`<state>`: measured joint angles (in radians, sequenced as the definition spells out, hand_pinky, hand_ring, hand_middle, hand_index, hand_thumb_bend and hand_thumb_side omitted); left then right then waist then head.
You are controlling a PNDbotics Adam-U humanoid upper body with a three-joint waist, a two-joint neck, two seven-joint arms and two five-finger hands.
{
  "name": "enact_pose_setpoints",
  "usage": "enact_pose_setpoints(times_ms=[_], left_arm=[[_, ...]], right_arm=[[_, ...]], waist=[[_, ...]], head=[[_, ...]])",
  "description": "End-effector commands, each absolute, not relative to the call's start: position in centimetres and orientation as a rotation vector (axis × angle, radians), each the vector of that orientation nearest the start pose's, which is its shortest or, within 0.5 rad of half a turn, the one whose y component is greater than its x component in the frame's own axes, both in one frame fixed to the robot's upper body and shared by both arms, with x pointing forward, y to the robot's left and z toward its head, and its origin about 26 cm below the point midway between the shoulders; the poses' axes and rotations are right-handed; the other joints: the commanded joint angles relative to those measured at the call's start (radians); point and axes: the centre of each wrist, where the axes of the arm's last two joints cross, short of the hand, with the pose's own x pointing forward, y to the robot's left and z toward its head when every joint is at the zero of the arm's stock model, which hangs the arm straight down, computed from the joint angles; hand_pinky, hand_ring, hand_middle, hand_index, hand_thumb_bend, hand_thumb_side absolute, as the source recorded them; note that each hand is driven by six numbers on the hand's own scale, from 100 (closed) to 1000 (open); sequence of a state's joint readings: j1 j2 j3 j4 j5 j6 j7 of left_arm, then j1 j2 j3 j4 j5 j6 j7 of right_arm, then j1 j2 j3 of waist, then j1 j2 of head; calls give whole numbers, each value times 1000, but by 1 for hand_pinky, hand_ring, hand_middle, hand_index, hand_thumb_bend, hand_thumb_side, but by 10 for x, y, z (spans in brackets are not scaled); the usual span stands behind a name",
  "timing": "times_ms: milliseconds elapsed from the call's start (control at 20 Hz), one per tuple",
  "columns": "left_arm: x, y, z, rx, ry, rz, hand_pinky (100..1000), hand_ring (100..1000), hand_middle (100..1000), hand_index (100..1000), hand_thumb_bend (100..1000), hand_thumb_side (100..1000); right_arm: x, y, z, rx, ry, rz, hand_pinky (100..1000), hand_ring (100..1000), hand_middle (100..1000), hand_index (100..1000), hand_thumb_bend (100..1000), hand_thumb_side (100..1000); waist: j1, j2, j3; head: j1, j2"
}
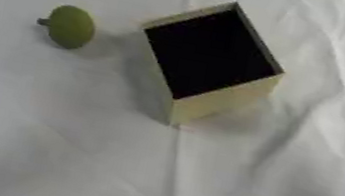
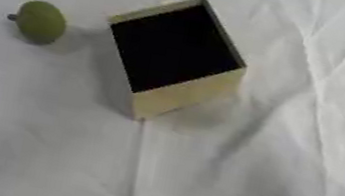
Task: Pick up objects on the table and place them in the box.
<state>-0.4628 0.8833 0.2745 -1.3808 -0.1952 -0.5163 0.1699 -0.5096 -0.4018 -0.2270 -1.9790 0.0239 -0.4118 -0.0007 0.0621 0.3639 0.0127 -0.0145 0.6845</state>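
Box (image 1: pixel 210 58): pale wood with a dark inside, open top, standing cornerwise at upper centre of the frame.
Green fruit (image 1: pixel 71 27): round, with what looks like a short stem on its left side; upper left, near the box, not touching.
Bench (image 1: pixel 69 153): draped in creased white cloth.
Hands: neither shows, so open or closed cannot be told.

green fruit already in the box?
No, the green fruit lies on the white cloth to the left of the box, apart from it.
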Motion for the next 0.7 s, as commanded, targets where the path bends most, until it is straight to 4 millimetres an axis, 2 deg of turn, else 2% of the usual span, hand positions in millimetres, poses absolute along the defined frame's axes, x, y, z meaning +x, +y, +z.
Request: enact_pose_setpoints(times_ms=[50, 200, 450, 700], left_arm=[[335, 501, 290, -1707, 3032, 1156, 787, 933, 760, 882, 462, 530], [342, 512, 292, -1804, 2941, 1402, 788, 928, 761, 886, 458, 544], [357, 520, 282, -1878, 2848, 1618, 796, 922, 768, 892, 500, 527], [368, 522, 268, -1919, 2705, 1926, 830, 943, 800, 909, 549, 482]], right_arm=[[301, -307, 294, 467, 3228, -486, 844, 832, 617, 737, 100, 435], [301, -307, 294, 463, 3227, -492, 844, 831, 617, 737, 100, 432], [301, -304, 295, 439, 3225, -510, 842, 829, 617, 737, 100, 423], [302, -303, 295, 426, 3222, -517, 842, 828, 617, 737, 100, 419]], waist=[[-1, -27, -3], [-2, -29, -6], [-4, -33, -8], [-6, -34, -11]], head=[[15, 6], [23, 6], [32, 3], [33, -2]])
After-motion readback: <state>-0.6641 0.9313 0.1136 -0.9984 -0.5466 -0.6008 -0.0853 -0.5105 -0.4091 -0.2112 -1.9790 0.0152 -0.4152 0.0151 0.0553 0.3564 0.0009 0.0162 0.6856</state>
